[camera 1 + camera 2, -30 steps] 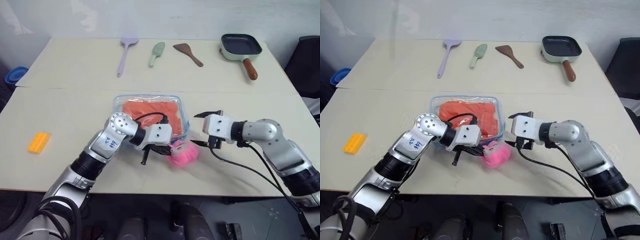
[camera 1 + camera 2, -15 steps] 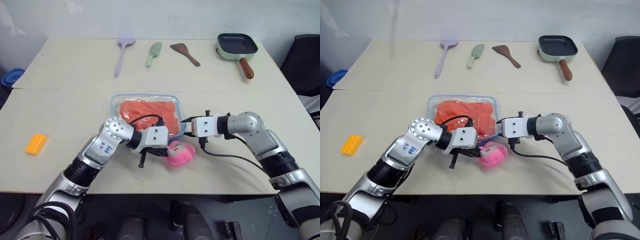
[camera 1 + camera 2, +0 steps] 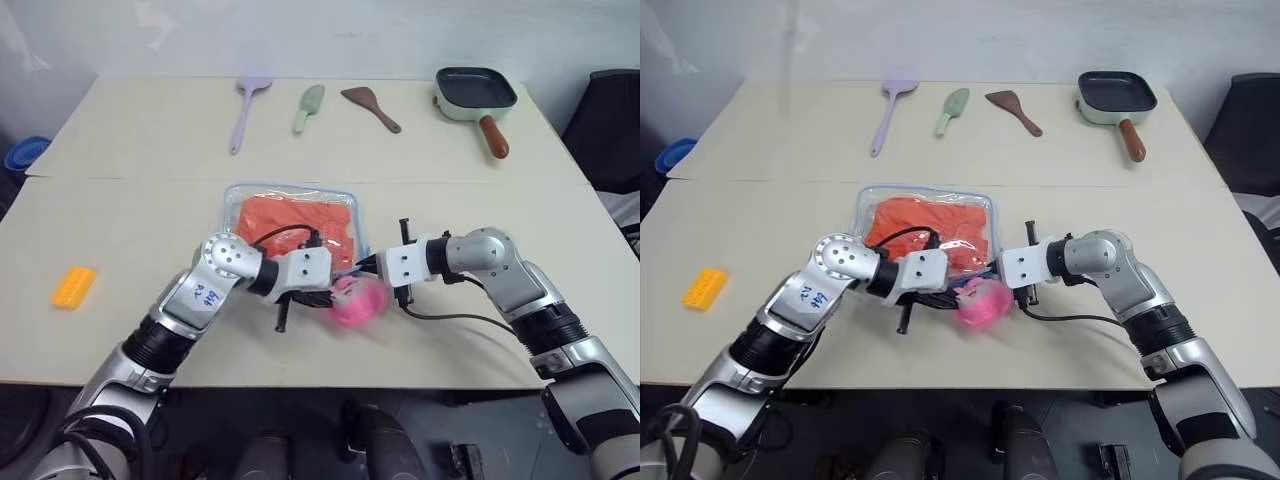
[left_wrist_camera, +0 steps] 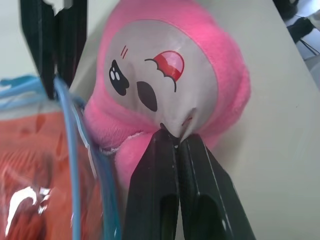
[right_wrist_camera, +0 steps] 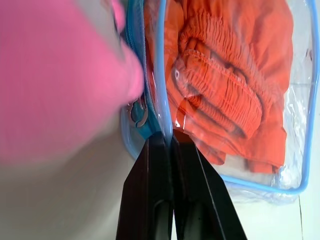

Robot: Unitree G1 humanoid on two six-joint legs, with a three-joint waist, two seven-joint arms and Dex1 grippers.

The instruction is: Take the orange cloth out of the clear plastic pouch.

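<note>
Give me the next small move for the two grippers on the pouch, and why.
Probably draw the left gripper away from the right gripper to open the zip. Right is shut on the clear plastic pouch trim, left on the pink plush charm; the orange cloth is inside.

Orange cloth (image 3: 297,222) lies bunched inside clear plastic pouch (image 3: 240,197).

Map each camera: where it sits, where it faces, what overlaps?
Head stereo pair: looks forward and down at the table; both arms show, meeting at the clear plastic pouch.
Left wrist: along the left gripper, shut on the pink plush charm.
Right wrist: along the right gripper, shut on the pouch's blue trim.
Shared: both wrist views show charm, pouch, orange cloth.
</note>
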